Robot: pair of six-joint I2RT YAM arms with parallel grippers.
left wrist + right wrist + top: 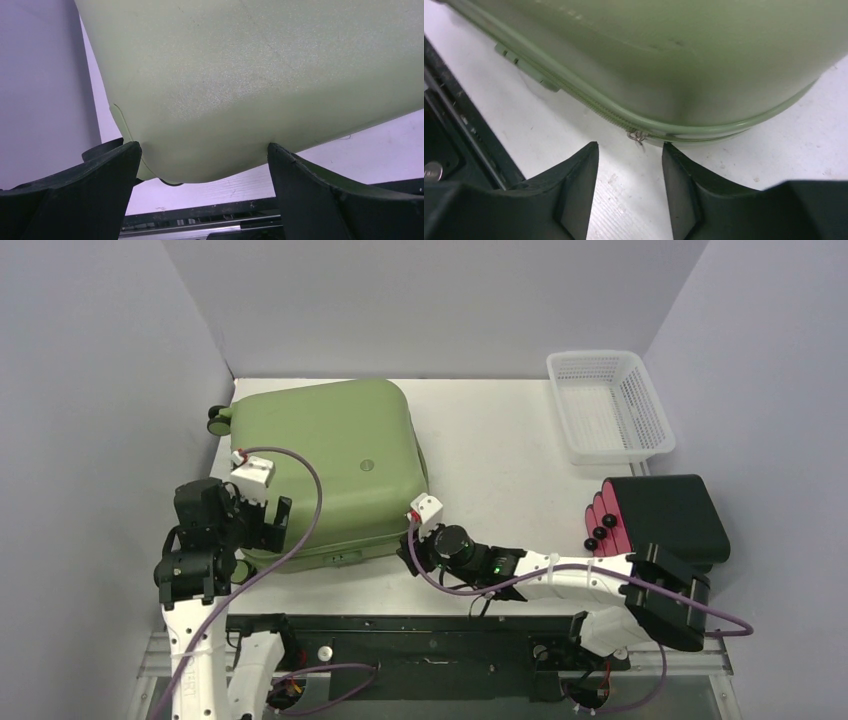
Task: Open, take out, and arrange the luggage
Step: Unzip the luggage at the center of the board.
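Luggage (325,465) lying closed and flat on the left part of the table (500,460), left gripper (268,525) spread wide around its near left corner, right gripper (630,147) released, narrowly parted, just before the zipper pull (638,136).

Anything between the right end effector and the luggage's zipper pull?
Nothing. In the right wrist view, only a short strip of bare white table separates the open right end effector from the zipper pull on the luggage.
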